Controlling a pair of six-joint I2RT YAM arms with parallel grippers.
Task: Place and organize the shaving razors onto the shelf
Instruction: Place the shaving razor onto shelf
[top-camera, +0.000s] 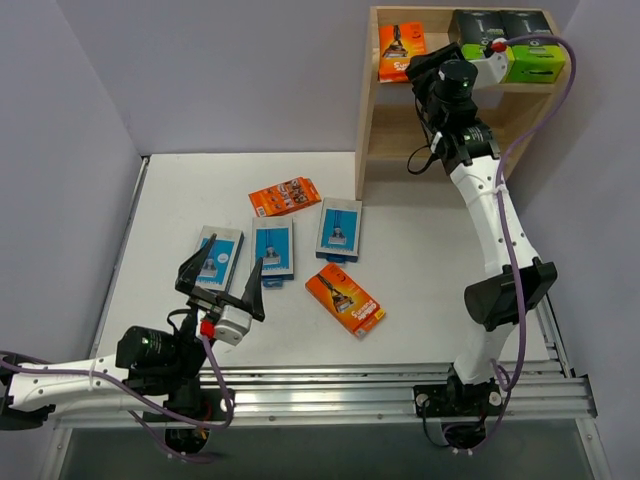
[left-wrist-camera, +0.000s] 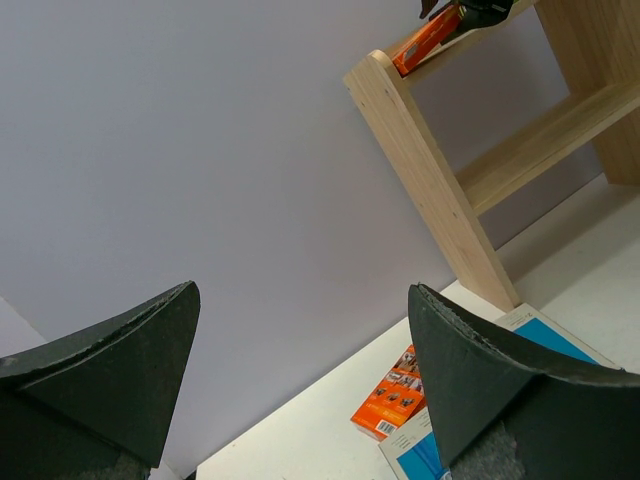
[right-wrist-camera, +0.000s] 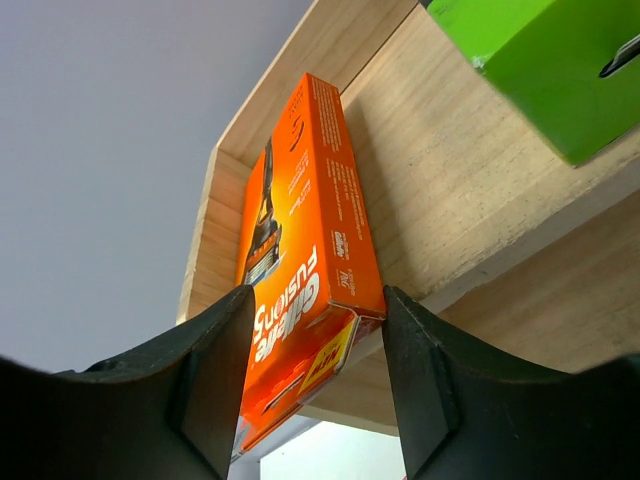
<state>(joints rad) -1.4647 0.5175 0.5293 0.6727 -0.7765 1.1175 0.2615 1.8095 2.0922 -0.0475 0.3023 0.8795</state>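
Pack: orange razor pack (right-wrist-camera: 310, 250) lies flat, left end of shelf (right-wrist-camera: 470, 190) top.
Right claw (right-wrist-camera: 318, 305): fingers hug its near end; grip or not, cannot tell.
Left claw (left-wrist-camera: 300, 300): wide open, holding nothing.
Handling: light, stiff, slick card; take by the long edges.

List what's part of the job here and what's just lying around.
Job: shelf; shelved orange pack; two green-ended boxes; two orange packs on table; three blue cards.
Other, fixtures only: table; rail; cables.
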